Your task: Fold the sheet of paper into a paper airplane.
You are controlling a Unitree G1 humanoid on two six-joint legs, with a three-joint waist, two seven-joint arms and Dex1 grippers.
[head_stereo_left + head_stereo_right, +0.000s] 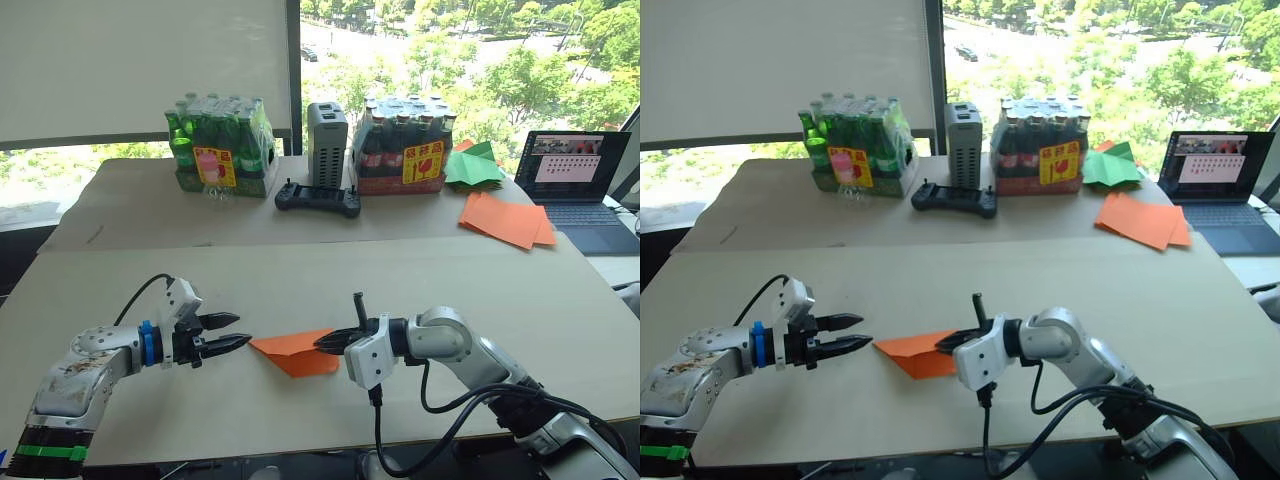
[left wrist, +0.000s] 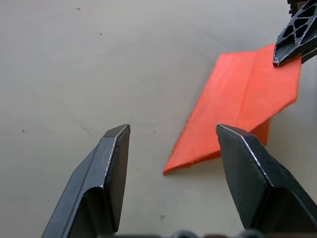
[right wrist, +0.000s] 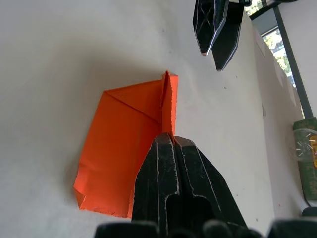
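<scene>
The bright-orange sheet of paper (image 1: 290, 350) lies on the near table, folded into a pointed wedge with layered flaps and a raised centre ridge (image 3: 168, 101). My right gripper (image 1: 322, 342) is shut on that ridge at the wedge's right end, its closed fingers (image 3: 173, 168) covering part of the paper. My left gripper (image 1: 240, 330) stands open just left of the wedge's point (image 2: 171, 168), a little apart from it, with nothing between its fingers (image 2: 111, 163). The left wrist view also catches the right gripper's tip (image 2: 285, 52) on the paper.
At the back right lie a pile of flat orange sheets (image 1: 508, 222), green paper (image 1: 472, 165) and an open laptop (image 1: 580, 190). Two bottle packs (image 1: 220, 148) (image 1: 402, 148), a grey box (image 1: 326, 145) and a black controller (image 1: 318, 198) stand along the far table.
</scene>
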